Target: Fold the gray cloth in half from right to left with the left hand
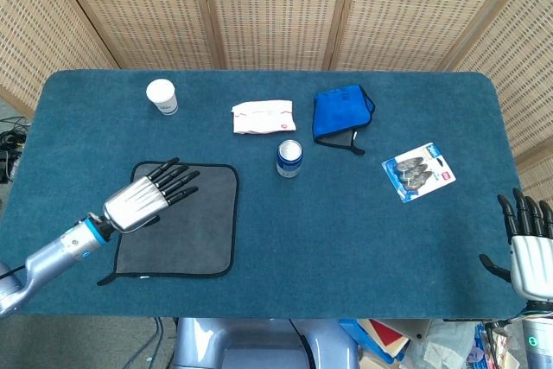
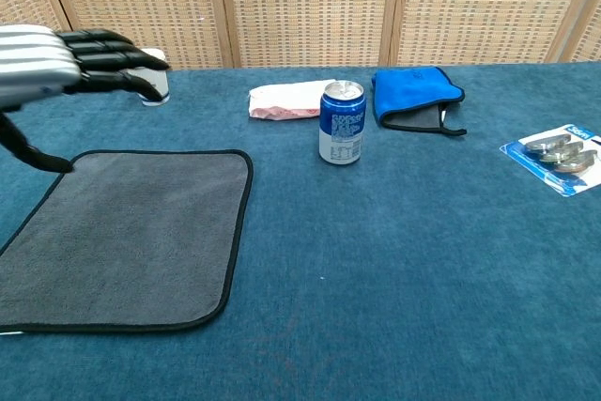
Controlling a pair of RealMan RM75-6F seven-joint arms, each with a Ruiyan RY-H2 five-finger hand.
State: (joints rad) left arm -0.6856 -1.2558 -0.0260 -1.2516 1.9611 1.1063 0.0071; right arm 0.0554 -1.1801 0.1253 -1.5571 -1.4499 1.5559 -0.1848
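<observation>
1. Head view puts my right hand nearest me, at the near right corner of the worktop, fingers spread and holding nothing. I judge it is parked there because the task gives the fold to the other hand.

2. My left hand hangs over the gray cloth, fingers apart and pointing toward its right side, nothing in its grasp. In the chest view the hand is clearly above the cloth's far left part, not touching it.

3. The cloth lies flat and unfolded on the near left of the worktop, its black-trimmed right edge free, with bare worktop beside it. I judge the fold has not begun; I would need to reach that right edge, pinch it, and carry it leftward.

4. Beyond the cloth's right side stands a drink can, near enough that I would watch my sweep.

5. Farther back sit a paper cup, a white packet and a blue pouch; a blister pack lies off right, well apart from the cloth.
</observation>
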